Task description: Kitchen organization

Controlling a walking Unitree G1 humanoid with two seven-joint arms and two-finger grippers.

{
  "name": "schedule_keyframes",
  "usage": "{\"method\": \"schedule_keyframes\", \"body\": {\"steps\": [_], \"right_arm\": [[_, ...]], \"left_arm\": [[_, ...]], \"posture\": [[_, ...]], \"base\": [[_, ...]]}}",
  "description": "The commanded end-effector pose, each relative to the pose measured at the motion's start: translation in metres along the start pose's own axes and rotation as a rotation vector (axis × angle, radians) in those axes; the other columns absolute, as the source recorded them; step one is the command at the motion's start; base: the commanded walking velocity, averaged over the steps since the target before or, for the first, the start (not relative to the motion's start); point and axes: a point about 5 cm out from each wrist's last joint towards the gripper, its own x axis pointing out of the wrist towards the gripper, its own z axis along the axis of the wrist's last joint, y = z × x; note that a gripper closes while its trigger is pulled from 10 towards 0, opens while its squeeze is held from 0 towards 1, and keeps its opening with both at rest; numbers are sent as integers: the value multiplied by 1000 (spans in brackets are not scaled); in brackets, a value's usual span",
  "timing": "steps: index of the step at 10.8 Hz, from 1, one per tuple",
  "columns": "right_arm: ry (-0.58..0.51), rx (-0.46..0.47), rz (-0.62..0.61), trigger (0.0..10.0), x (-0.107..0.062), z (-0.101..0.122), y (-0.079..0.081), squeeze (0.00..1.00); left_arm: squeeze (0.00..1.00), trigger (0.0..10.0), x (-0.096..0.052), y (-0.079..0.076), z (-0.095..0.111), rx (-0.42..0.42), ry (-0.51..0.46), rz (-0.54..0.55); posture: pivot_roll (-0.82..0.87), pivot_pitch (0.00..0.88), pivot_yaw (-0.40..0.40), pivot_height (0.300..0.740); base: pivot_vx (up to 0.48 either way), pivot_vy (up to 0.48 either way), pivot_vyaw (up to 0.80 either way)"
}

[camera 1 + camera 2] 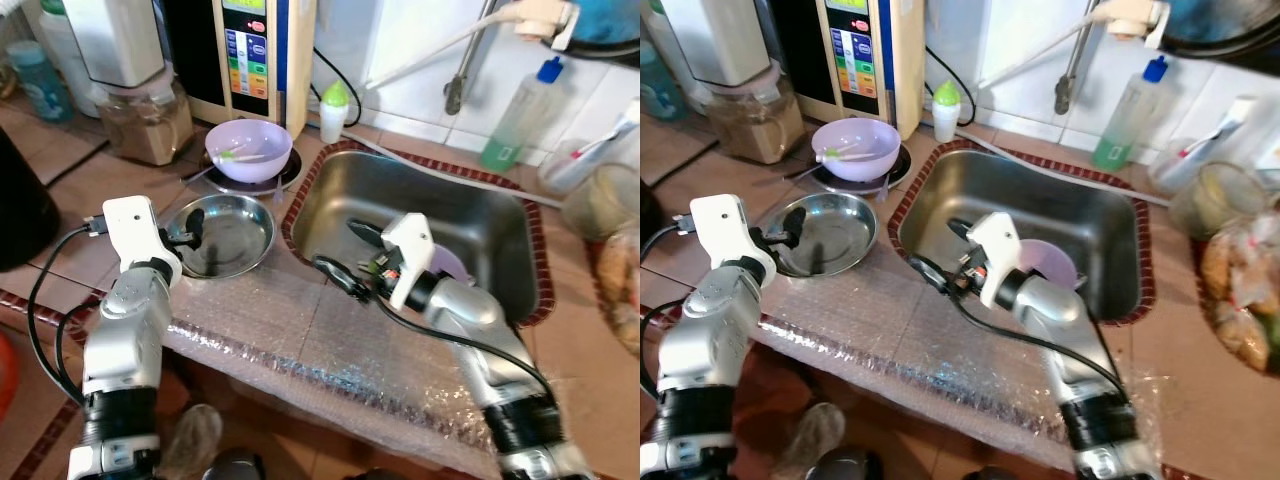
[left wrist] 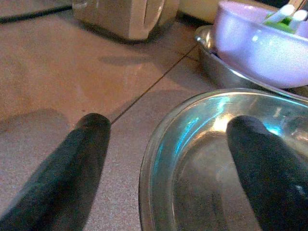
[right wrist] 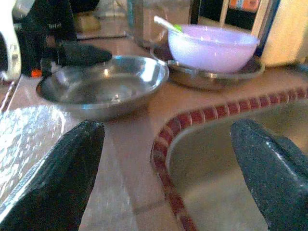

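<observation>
While both arms reach over the tiled surface (image 1: pixel 70 255), the steel bowl (image 1: pixel 232 238) sits just left of the sink (image 1: pixel 500 215).
Left wrist view: left gripper (image 2: pixel 168 159), fingers apart, straddles the bowl's rim. Right wrist view: right gripper (image 3: pixel 168 168), fingers apart, over the sink's edge (lilac bowl (image 3: pixel 211 45) behind the sink's corner).

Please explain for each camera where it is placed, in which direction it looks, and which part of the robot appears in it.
Left and right eye views: on the head, looking down at the counter and sink; both silver arms show.
Left wrist view: along the left tool, open astride the steel bowl rim.
Right wrist view: along the right tool, open over the sink's edge, facing the left tool.
Shared: steel bowl and lilac bowl show in all views.
</observation>
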Motion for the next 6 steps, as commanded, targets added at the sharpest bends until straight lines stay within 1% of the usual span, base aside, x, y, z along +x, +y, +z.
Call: {"method": "schedule_keyframes", "body": {"steps": [1,2,3,4,6], "right_arm": [[-1,3,0,10000,-4,3,-1,0],[27,13,5,10000,-11,-5,6,0],[44,31,9,10000,-16,-10,10,0],[49,33,3,10000,-18,-12,11,0],[17,55,-61,10000,-16,-6,6,0]], "left_arm": [[0,0,1,0,-4,-14,48,-16],[0,0,1,-1,-2,-22,93,-45],[0,0,1,-6,0,-12,130,-86],[0,0,1,-8,1,-3,144,-100],[0,0,-2,-14,2,23,195,-156]], "posture": [[-10,57,1,740],[-11,60,15,740],[-11,60,33,740],[-15,59,39,740],[-16,57,46,740]], "base": [[0,0,0],[0,0,0],[0,0,0],[0,0,0],[0,0,0]]}}
